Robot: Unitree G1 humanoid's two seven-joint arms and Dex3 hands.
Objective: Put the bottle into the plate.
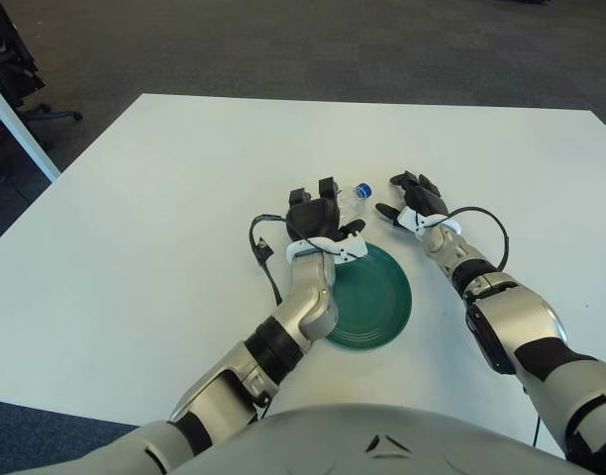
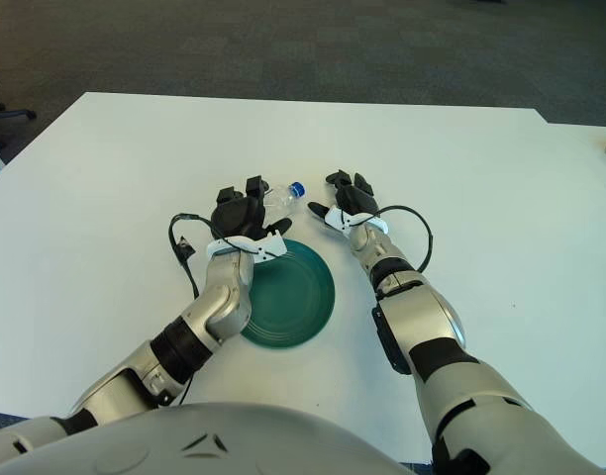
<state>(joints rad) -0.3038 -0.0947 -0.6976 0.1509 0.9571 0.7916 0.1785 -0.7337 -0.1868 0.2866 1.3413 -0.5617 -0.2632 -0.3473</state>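
**Clear plastic bottle at the left hand, beyond the green plate**

Left eye view: the left hand [image 1: 318,213] sits at the far rim of the green plate [image 1: 377,297] on the white table [image 1: 135,218]. Its dark fingers [image 1: 330,188] point away from the robot, curled against the bottle [image 1: 353,197]. The bottle lies tilted just right of those fingers, its blue cap [image 1: 363,189] pointing toward the right hand [image 1: 410,203]. Whether the fingers fully clasp it cannot be told. The right hand shows right of the bottle, fingers spread, holding nothing.

Right eye view: the bottle [image 2: 279,197] shows more plainly, touching the right side of the left hand [image 2: 246,216], above the plate's far rim [image 2: 303,249] and outside the dish. The blue cap [image 2: 296,188] lies near the right hand [image 2: 345,198] but apart from it.
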